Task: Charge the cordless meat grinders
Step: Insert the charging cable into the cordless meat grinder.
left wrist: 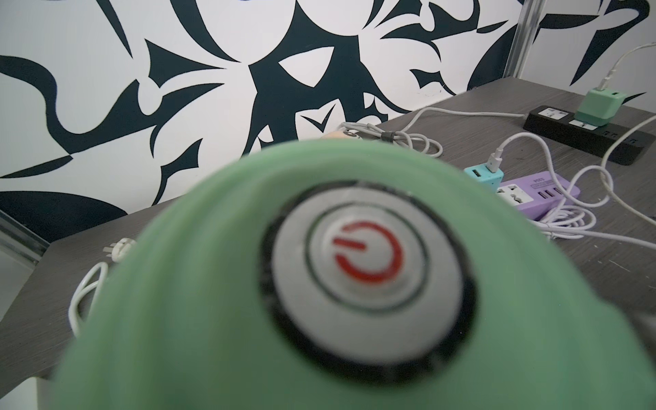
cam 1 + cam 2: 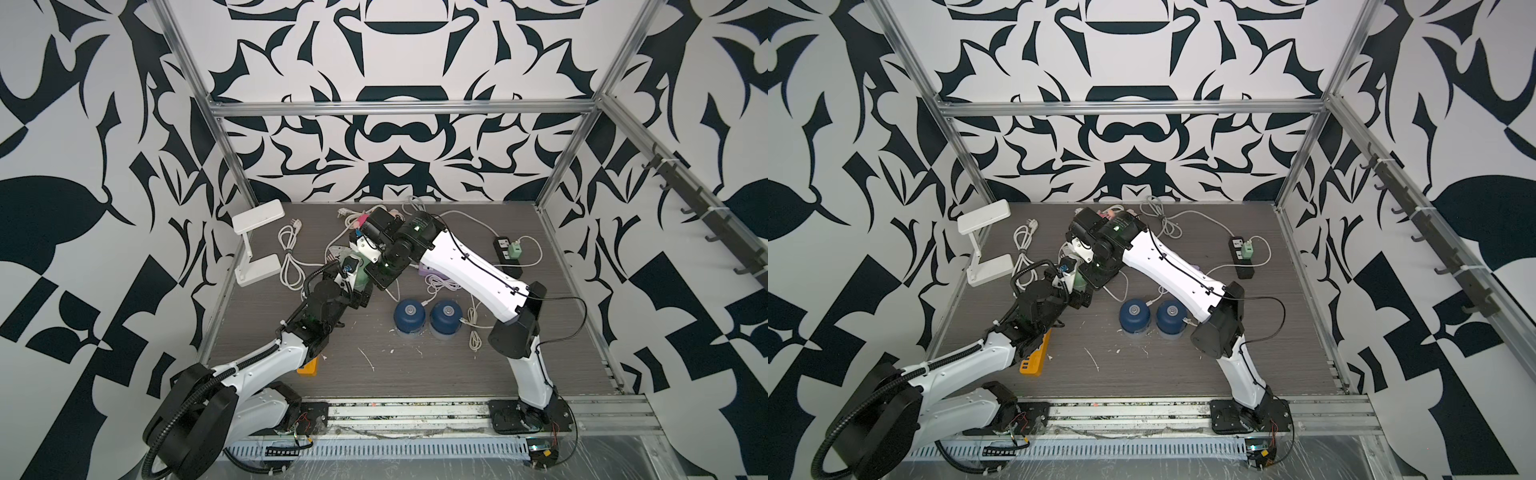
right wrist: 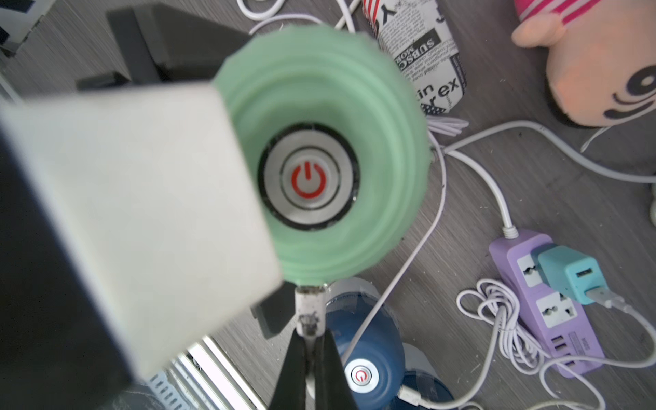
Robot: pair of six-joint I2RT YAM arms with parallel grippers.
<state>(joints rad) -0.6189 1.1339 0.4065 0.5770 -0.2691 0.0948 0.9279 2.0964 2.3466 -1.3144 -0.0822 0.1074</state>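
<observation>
A mint green meat grinder (image 3: pixel 383 149), its silver button marked with a red power sign, sits between the jaws of my left gripper (image 2: pixel 353 277) and fills the left wrist view (image 1: pixel 198 284). The fingers themselves are hidden there. My right gripper (image 3: pixel 311 335) is shut on a white cable plug (image 3: pixel 310 312), whose tip touches the green grinder's rim. Both dark blue meat grinders (image 2: pixel 409 314) (image 2: pixel 446 316) stand side by side mid-table, in both top views, with white cables reaching them.
A purple power strip (image 3: pixel 543 305) carries a teal adapter (image 3: pixel 568 275). At the back right, a black power strip (image 2: pixel 507 255) holds a green adapter (image 2: pixel 516 250). An orange strip (image 2: pixel 1034 357) lies under my left arm. White lamp (image 2: pixel 257 241), plush toy (image 3: pixel 596 71), loose cable coils (image 2: pixel 289 257).
</observation>
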